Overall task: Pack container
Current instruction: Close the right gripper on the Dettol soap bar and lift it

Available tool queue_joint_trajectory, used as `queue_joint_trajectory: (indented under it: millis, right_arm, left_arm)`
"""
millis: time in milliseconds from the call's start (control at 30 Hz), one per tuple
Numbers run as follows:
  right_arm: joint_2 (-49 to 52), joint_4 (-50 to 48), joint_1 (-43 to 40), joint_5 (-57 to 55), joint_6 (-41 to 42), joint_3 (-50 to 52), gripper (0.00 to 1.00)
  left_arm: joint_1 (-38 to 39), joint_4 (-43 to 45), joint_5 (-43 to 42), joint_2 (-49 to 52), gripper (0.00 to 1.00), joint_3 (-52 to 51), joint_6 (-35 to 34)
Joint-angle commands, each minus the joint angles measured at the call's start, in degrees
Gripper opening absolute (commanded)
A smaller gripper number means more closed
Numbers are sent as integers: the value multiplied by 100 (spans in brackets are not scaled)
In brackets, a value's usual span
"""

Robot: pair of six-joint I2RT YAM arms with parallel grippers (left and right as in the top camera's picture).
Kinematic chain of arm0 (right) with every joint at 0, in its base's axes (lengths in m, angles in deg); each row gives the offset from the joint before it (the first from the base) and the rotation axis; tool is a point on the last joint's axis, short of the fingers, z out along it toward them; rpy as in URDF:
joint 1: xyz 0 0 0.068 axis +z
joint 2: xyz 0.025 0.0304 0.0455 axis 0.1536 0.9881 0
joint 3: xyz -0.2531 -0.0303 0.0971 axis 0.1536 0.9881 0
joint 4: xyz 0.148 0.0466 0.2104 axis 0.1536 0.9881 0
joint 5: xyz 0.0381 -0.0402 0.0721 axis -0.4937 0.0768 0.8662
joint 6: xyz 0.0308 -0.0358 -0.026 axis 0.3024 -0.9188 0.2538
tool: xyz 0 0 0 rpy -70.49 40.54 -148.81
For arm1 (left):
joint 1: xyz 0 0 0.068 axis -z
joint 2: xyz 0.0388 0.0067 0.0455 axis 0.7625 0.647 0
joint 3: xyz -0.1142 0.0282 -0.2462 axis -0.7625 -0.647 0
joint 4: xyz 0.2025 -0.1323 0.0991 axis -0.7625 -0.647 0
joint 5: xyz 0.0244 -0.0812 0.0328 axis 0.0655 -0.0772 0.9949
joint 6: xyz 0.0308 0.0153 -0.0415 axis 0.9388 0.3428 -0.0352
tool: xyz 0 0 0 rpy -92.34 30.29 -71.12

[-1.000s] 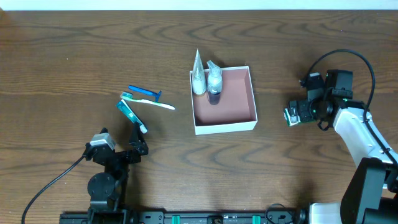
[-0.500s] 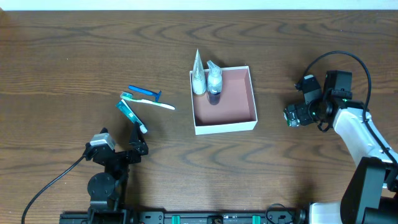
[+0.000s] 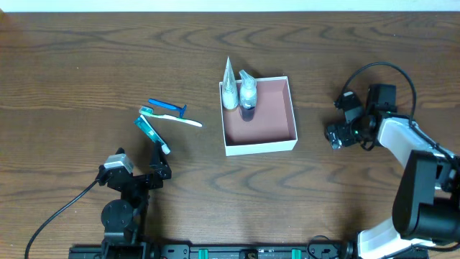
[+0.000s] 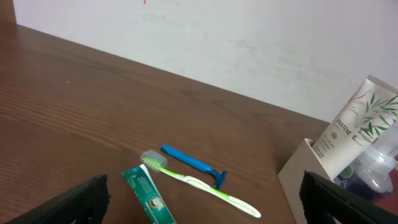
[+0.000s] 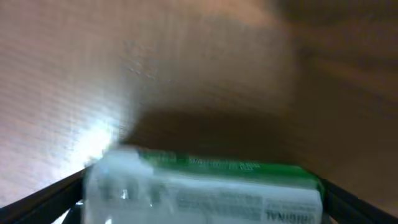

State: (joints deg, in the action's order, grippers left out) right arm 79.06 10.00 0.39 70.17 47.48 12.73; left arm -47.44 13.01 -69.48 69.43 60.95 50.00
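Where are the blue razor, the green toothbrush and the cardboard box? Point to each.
blue razor (image 4: 189, 160): left wrist view, middle of handle.
green toothbrush (image 4: 202, 186): left wrist view, on its handle.
cardboard box (image 3: 269, 108): overhead view, bare pink floor.

Container (image 3: 272, 119) floor open at right and front, tube (image 3: 229, 86) and bottle (image 3: 247, 93) standing in its far-left corner, toothbrush (image 3: 176, 119), razor (image 3: 167, 107), toothpaste (image 3: 149, 131) clustered well left, open table (image 3: 316, 79) between container and right gripper (image 3: 335, 134) open around green-white pack (image 5: 205, 190)
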Motion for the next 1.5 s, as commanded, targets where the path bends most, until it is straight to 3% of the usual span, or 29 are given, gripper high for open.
queue_joint_trajectory:
  millis: [0, 367, 767, 967, 1467]
  right_arm:
    - [293, 2, -24, 120, 111, 74, 99]
    - [343, 251, -22, 160, 1338, 74, 99]
    - [341, 459, -22, 160, 1453, 74, 99]
    - [341, 881, -22, 157, 1974, 74, 99]
    - [341, 1434, -13, 160, 2330, 74, 93]
  left_arm:
    - [-35, -205, 66, -31, 98, -127, 50]
    - [-35, -203, 66, -31, 98, -127, 50]
    - [-35, -205, 63, -31, 98, -127, 50]
    - [-35, -203, 63, -31, 98, -127, 50]
    - [-35, -205, 66, -31, 98, -127, 50]
